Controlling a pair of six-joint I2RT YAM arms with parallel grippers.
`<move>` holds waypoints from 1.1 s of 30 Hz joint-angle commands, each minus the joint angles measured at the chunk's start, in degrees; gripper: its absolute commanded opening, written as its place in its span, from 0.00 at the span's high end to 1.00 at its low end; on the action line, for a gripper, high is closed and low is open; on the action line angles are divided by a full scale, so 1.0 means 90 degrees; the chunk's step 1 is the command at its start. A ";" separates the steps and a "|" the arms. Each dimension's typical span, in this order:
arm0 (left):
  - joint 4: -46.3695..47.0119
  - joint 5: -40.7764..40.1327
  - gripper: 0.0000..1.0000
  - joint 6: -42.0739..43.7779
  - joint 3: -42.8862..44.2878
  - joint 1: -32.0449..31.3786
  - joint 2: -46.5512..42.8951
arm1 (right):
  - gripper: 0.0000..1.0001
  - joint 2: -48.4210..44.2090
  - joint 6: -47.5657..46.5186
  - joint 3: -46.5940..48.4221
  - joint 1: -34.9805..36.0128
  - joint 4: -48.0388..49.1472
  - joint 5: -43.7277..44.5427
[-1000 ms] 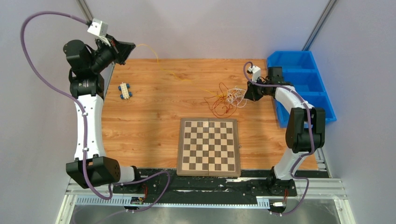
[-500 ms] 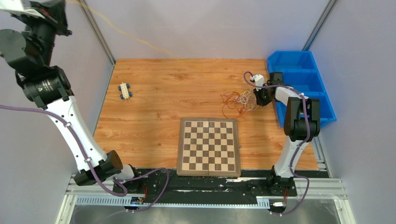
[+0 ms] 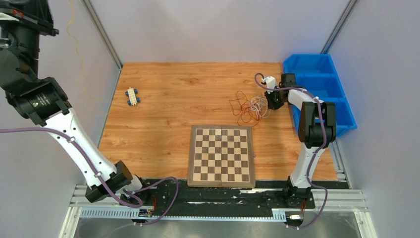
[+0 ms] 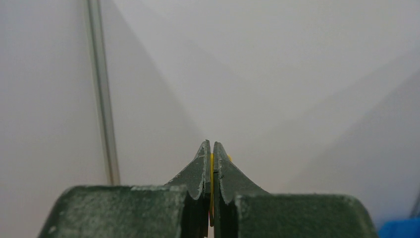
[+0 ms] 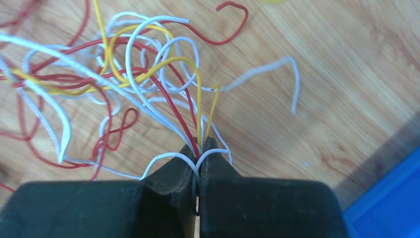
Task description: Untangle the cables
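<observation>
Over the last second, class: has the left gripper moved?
Yes. The left gripper swung leftward, away from the wooden table's far-left corner, carrying the yellow wire.

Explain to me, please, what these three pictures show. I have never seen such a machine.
The machine is a left arm and a right arm, bolted at the near edge of a wooden table. One picture looks down from above; the other two come from a small camera on each wrist, showing its fingers. On the table lie a chessboard, a small blue and white object, and a tangle of thin red, white and yellow cables; a blue bin stands at the right. The right gripper is closed on several strands of the tangle. The left gripper, raised high, pinches one yellow cable.
</observation>
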 commanded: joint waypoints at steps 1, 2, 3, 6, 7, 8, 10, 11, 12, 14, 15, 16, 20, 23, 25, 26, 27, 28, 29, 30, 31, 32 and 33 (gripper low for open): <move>0.0198 0.1191 1.00 -0.0379 -0.1526 -0.0411 -0.0264 | 1.00 -0.0328 0.0446 0.0524 0.0368 -0.0223 -0.1122; 0.0272 0.1372 1.00 -0.0333 -0.1950 -0.0488 -0.0336 | 1.00 -0.0372 0.0561 0.0629 0.0439 -0.0291 -0.1395; 0.0331 0.1423 1.00 -0.0327 -0.2115 -0.0600 -0.0479 | 0.99 -0.0420 0.0686 0.0726 0.0508 -0.0312 -0.1652; 0.0528 0.1703 1.00 -0.0312 -0.2501 -0.0825 -0.0662 | 0.65 -0.0459 0.0904 0.0967 0.0706 -0.0459 -0.2348; 0.0571 0.1755 1.00 -0.0326 -0.2518 -0.0856 -0.0663 | 0.46 -0.0426 0.0886 0.1082 0.0746 -0.0663 -0.2493; 0.0618 0.1877 1.00 -0.0425 -0.2535 -0.0921 -0.0656 | 0.30 -0.0379 0.0797 0.1250 0.0783 -0.0944 -0.2622; 0.0770 0.2078 1.00 -0.0625 -0.2576 -0.1065 -0.0624 | 0.16 -0.0302 0.0654 0.1624 0.0792 -0.1541 -0.2804; 0.0832 0.2143 1.00 -0.0688 -0.2594 -0.1132 -0.0609 | 0.13 -0.0326 0.0617 0.1798 0.0787 -0.1781 -0.2885; 0.0846 0.2247 1.00 -0.0690 -0.2649 -0.1303 -0.0606 | 0.11 -0.0388 0.0569 0.1987 0.0791 -0.1947 -0.3066; 0.0864 0.2372 1.00 -0.0676 -0.2756 -0.1620 -0.0601 | 0.04 -0.0708 0.0699 0.2186 0.0821 -0.1959 -0.3640; 0.0882 0.2412 1.00 -0.0669 -0.2797 -0.1742 -0.0598 | 0.01 -0.0831 0.0805 0.2294 0.0905 -0.1903 -0.4045; 0.0890 0.2476 1.00 -0.0666 -0.2888 -0.1960 -0.0578 | 0.00 -0.0955 0.0970 0.2406 0.1033 -0.1786 -0.4198; 0.1297 0.2502 1.00 -0.0944 -0.3122 -0.2520 -0.0492 | 0.00 -0.1268 0.1998 0.2624 0.1860 -0.0708 -0.4384; 0.1667 0.2436 1.00 -0.1322 -0.2998 -0.2805 -0.0274 | 0.00 -0.1364 0.2874 0.2508 0.2499 0.0620 -0.4318; 0.1917 0.2412 1.00 -0.1598 -0.2867 -0.3013 -0.0130 | 0.00 -0.1318 0.3474 0.2388 0.2898 0.1544 -0.4238; 0.2071 0.2402 1.00 -0.1687 -0.2818 -0.3054 -0.0079 | 0.00 -0.1259 0.3699 0.2314 0.3089 0.2002 -0.4173; 0.2139 0.2378 1.00 -0.1849 -0.2715 -0.3128 0.0023 | 0.00 -0.1177 0.3912 0.2237 0.3263 0.2441 -0.4117; 0.2280 0.2366 1.00 -0.1925 -0.2669 -0.3160 0.0066 | 0.00 -0.1081 0.4175 0.2193 0.3419 0.2822 -0.4130; 0.2356 0.2357 1.00 -0.2085 -0.2592 -0.3226 0.0142 | 0.00 -0.0963 0.4320 0.2173 0.3587 0.3213 -0.4103; 0.2432 0.2355 1.00 -0.2136 -0.2553 -0.3253 0.0179 | 0.00 -0.0852 0.4432 0.2163 0.3740 0.3481 -0.4061; 0.2442 0.2354 1.00 -0.2181 -0.2468 -0.3307 0.0226 | 0.00 -0.0722 0.4584 0.2169 0.3875 0.3750 -0.4006; 0.2454 0.2349 1.00 -0.2193 -0.2443 -0.3328 0.0245 | 0.00 -0.0593 0.4804 0.2179 0.4004 0.4215 -0.3919; 0.2462 0.2335 1.00 -0.2200 -0.2404 -0.3355 0.0267 | 0.00 -0.0461 0.5030 0.2205 0.4148 0.4545 -0.3816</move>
